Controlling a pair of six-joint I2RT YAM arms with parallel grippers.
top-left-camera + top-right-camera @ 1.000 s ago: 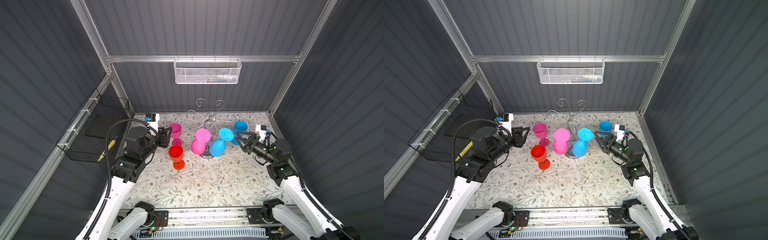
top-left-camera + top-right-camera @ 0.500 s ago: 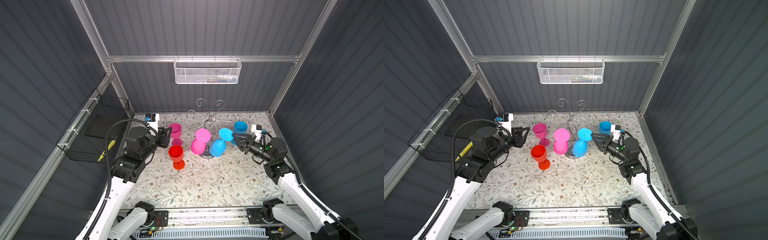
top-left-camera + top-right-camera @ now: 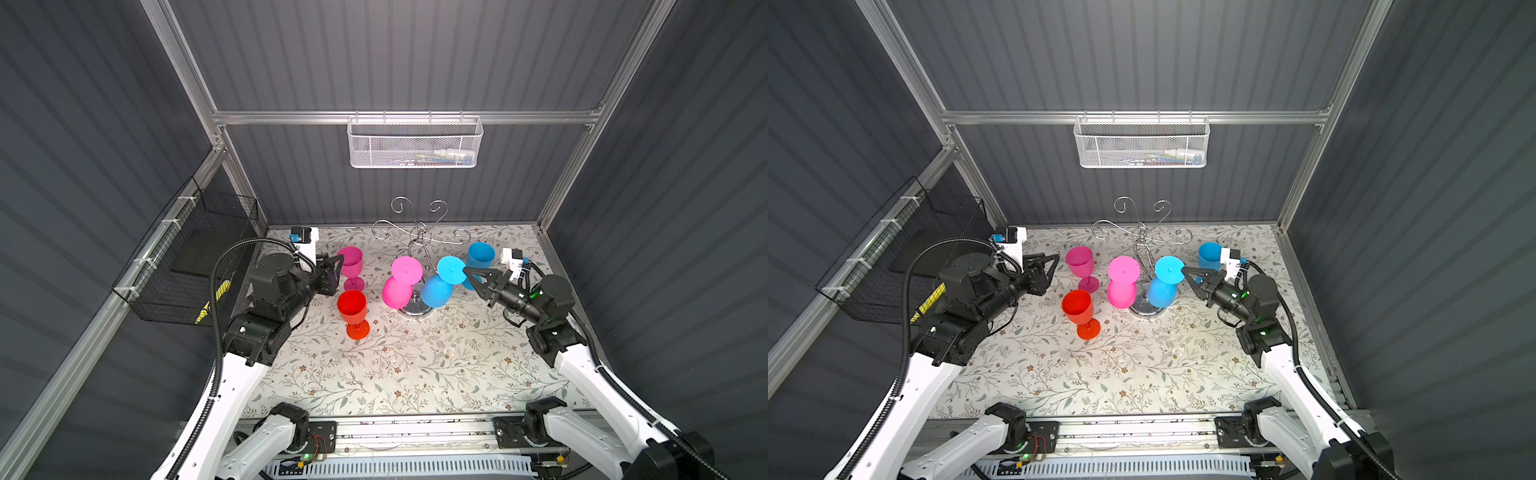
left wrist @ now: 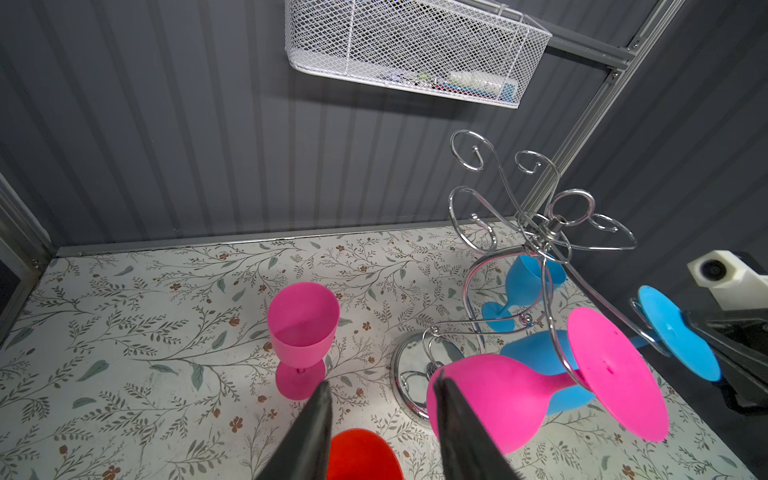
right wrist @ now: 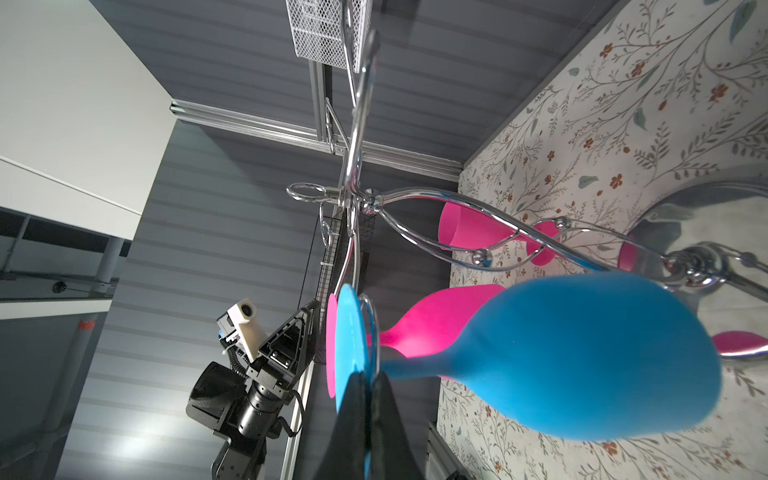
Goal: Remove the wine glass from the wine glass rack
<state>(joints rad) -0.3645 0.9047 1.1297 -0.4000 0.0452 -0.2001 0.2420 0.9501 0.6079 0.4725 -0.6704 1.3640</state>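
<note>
Two glasses hang bowl-down on the rack, so the task is not yet done. The hung blue glass has its foot disc clamped between the right jaws, bowl beyond and below their tips, foot not yet out of the wire arm. The hung pink glass lies just past it. The left jaws stand apart, empty, a standing pink glass before them. Left, seemingly: draw the foot clear.
</note>
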